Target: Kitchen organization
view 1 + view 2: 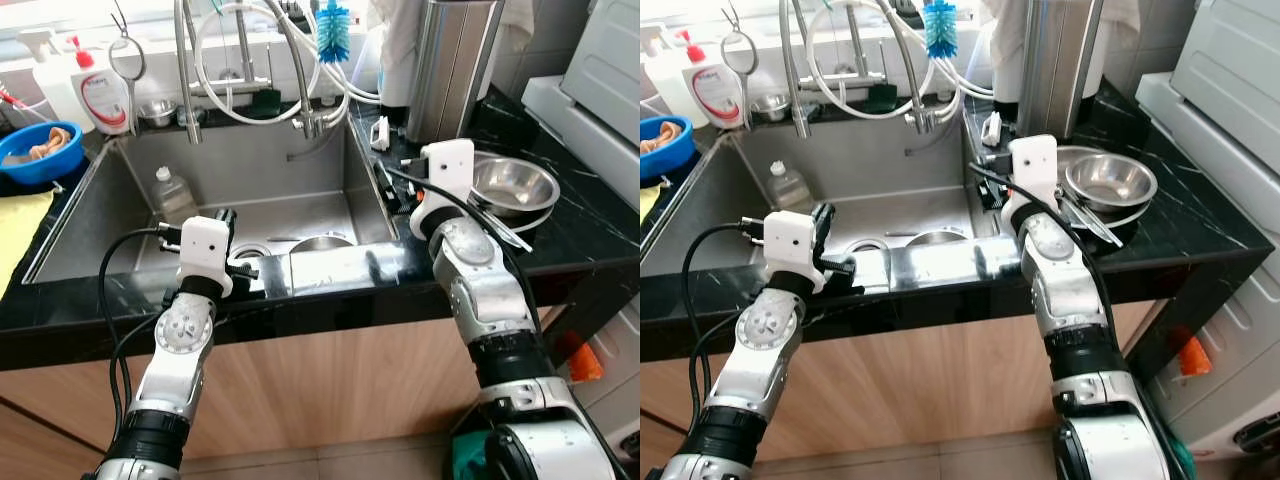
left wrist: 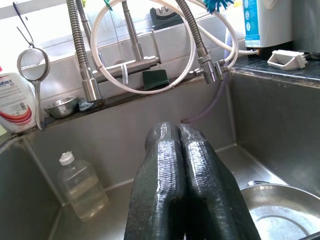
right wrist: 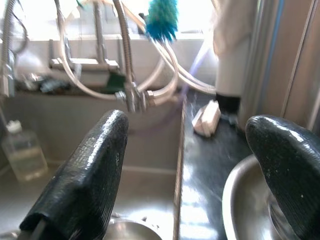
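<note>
We see one shiny round steel bowl (image 1: pixel 513 186) on the black stone counter (image 1: pixel 590 230) to the right of the stainless steel sink (image 1: pixel 250 190), and one more round steel bowl (image 2: pixel 280 210) lying on the sink floor near the drain. One clear plastic bottle with a white cap (image 1: pixel 172 194) stands in the sink's far left corner, and one blue bristle brush (image 1: pixel 332 32) hangs above the taps.

Our left gripper (image 2: pixel 181 145) reaches over the sink's front edge with its two black fingers pressed together, holding nothing. Our right gripper (image 3: pixel 187 150) hovers over the seam between sink and counter, its fingers (image 3: pixel 90 165) spread wide apart and empty, the counter bowl just beside one of them.

The head views add one blue basin (image 1: pixel 40 152) on the far left counter and one tall steel cylinder (image 1: pixel 452 62) behind the counter bowl. The left wrist view shows one small wire strainer (image 2: pixel 33 64) hanging behind the sink.
</note>
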You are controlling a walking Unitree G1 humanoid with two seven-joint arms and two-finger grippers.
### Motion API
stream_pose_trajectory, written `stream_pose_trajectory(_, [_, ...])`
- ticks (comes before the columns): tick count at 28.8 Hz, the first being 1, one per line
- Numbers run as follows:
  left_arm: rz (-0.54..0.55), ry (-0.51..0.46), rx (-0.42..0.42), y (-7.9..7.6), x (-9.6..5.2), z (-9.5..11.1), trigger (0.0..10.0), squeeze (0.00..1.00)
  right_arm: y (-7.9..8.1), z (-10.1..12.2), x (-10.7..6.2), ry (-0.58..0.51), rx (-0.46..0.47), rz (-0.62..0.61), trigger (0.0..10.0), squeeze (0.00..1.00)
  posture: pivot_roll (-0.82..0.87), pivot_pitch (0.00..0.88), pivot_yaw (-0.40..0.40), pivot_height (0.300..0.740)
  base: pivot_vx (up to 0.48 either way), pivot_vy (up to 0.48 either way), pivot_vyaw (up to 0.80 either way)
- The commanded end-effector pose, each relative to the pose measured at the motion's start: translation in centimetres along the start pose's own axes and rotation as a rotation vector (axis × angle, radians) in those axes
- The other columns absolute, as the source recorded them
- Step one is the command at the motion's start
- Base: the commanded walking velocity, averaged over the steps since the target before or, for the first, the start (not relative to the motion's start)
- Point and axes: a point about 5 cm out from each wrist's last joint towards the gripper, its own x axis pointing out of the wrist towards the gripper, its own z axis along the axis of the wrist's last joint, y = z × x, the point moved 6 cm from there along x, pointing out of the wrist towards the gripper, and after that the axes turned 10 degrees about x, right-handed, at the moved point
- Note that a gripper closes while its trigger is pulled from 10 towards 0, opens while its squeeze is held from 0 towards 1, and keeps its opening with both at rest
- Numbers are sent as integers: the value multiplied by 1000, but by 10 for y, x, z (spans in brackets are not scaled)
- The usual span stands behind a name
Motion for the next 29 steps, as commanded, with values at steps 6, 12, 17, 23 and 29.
stream_pose_trajectory(6, [13, 7, 3, 3, -1, -2, 10000, 0, 7, 12, -3, -69, -7, 20, 10000, 0, -216, 0, 62, 731, 0, 0, 0])
stream_pose_trajectory(12, [22, 5, -1, 4, -2, -2, 10000, 0, 9, 33, -47, -284, -125, 31, 10000, 0, -230, 0, 59, 731, 0, 0, 0])
stream_pose_trajectory(17, [13, 5, -10, -1, -1, -2, 10000, 0, 11, 35, -65, -308, -160, 38, 10000, 0, -239, 0, 60, 731, 0, 0, 0])
stream_pose_trajectory(23, [12, 3, -11, 0, -1, -1, 10000, 0, 0, 39, -78, -343, -178, -22, 10000, 0, -237, 0, 61, 731, 0, 0, 0])
stream_pose_trajectory(29, [13, 8, -6, 1, -2, -3, 10000, 0, 0, 10, -95, -230, -171, -9, 10000, 0, -232, 0, 59, 731, 0, 0, 0])
